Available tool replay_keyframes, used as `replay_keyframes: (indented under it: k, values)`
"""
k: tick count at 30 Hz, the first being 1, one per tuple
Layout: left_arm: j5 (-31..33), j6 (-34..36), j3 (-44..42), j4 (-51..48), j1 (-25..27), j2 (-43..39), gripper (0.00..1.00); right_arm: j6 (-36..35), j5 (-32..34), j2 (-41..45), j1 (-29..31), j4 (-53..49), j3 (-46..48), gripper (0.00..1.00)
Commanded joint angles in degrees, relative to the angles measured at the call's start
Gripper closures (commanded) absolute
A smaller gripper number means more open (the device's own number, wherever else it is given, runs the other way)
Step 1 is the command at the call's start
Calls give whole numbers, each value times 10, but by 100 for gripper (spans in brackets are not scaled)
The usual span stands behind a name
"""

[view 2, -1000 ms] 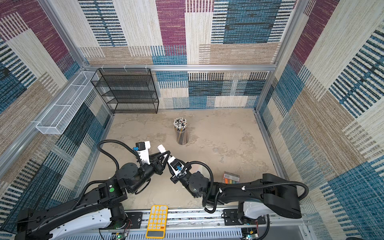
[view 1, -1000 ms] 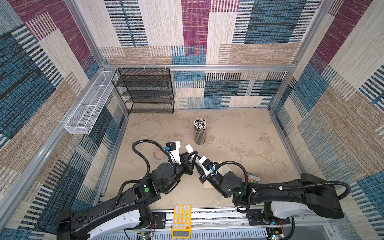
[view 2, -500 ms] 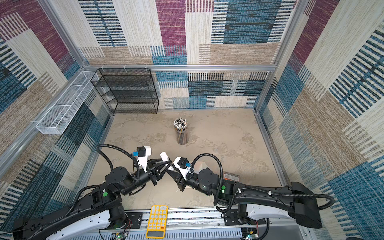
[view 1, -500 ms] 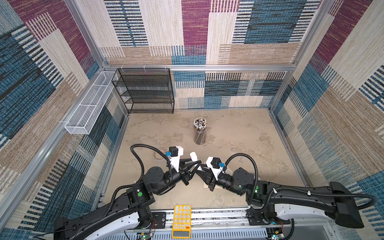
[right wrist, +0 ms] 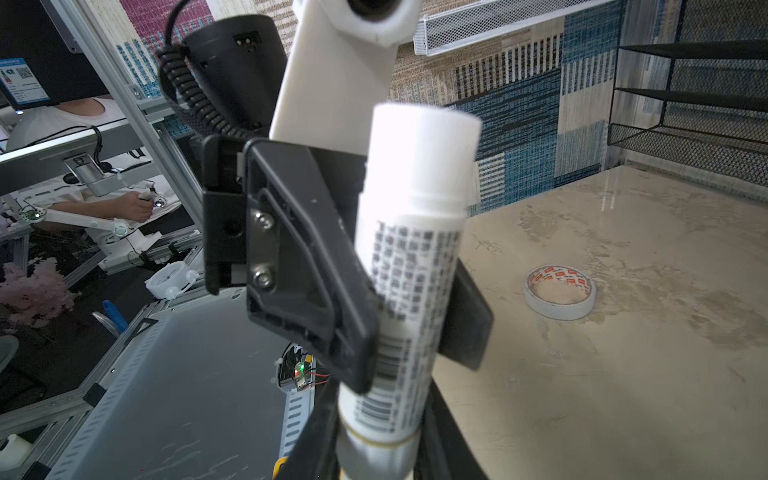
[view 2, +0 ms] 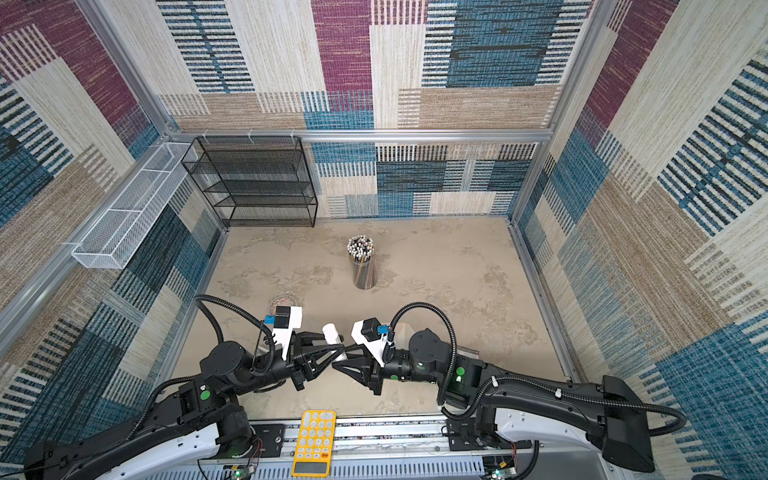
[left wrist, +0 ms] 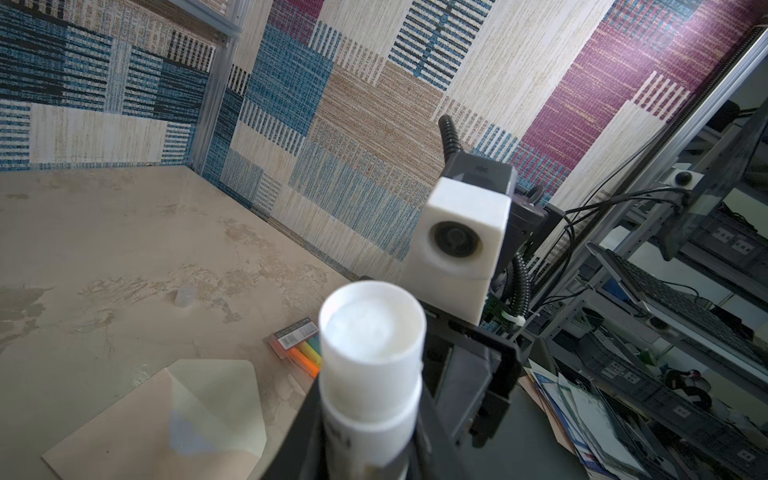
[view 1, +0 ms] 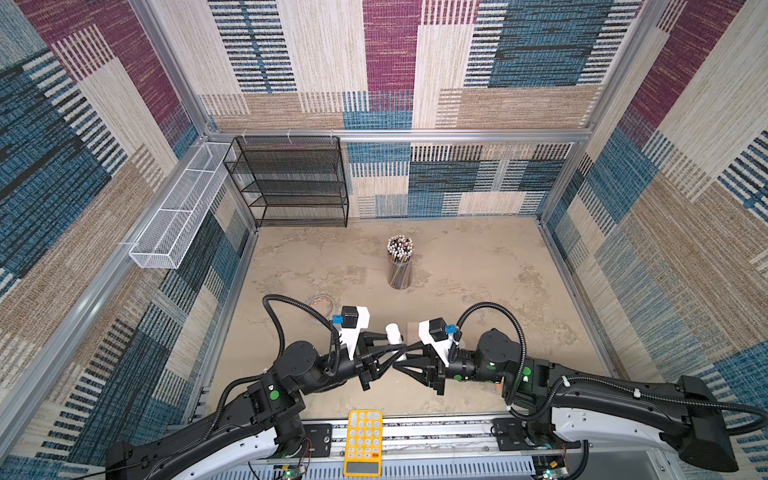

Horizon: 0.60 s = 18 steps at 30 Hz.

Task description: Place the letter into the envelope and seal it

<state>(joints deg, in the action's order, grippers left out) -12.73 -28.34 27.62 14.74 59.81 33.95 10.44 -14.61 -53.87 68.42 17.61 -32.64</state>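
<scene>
A white glue stick (view 1: 394, 332) (view 2: 332, 332) hangs above the table's front middle, held from both sides. My left gripper (view 1: 400, 356) (left wrist: 370, 436) is shut on its body, with the open end (left wrist: 372, 328) toward the wrist camera. My right gripper (view 1: 395, 366) (right wrist: 378, 449) is shut on its lower, barcoded part (right wrist: 399, 324), just below the left gripper's fingers (right wrist: 316, 266). The peach-tan envelope (left wrist: 120, 432) lies flat on the table beneath, its cream flap (left wrist: 216, 395) open. The letter is hidden from every view.
A tape roll (right wrist: 559, 297) (view 1: 322, 303) lies left of the grippers. A pencil cup (view 1: 400, 266) stands mid-table. A coloured marker pack (left wrist: 299, 345) and a small clear cap (left wrist: 185, 297) lie near the envelope. A black shelf (view 1: 291, 183), wire basket (view 1: 178, 216) and yellow calculator (view 1: 363, 440) sit at the edges.
Both arms have swung round until they face each other end to end, carrying the glue stick a little toward the front edge. Both grips on it have stayed.
</scene>
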Motion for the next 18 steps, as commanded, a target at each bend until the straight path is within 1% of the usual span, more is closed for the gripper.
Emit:
replay_keyframes:
  k: [1,3,6,7,9,14,18]
  values:
    - [9,5,5,-66,2,1,100,-51,-3,-1,3,33,-8,48]
    - [60,8,16,-95,1,-9,100,-82,68,-1,2,21,4,39]
    - [178,12,38,-142,2,-24,100,-119,177,-6,2,31,32,30]
    - [215,15,42,-150,2,-27,100,-131,197,-10,2,44,40,28]
    - [266,18,50,-154,1,-29,100,-144,229,-21,2,82,60,26]
    - [316,25,61,-122,2,-1,100,-144,296,-62,4,196,89,23]
    - [340,15,72,-95,2,42,100,-154,345,-108,17,283,88,24]
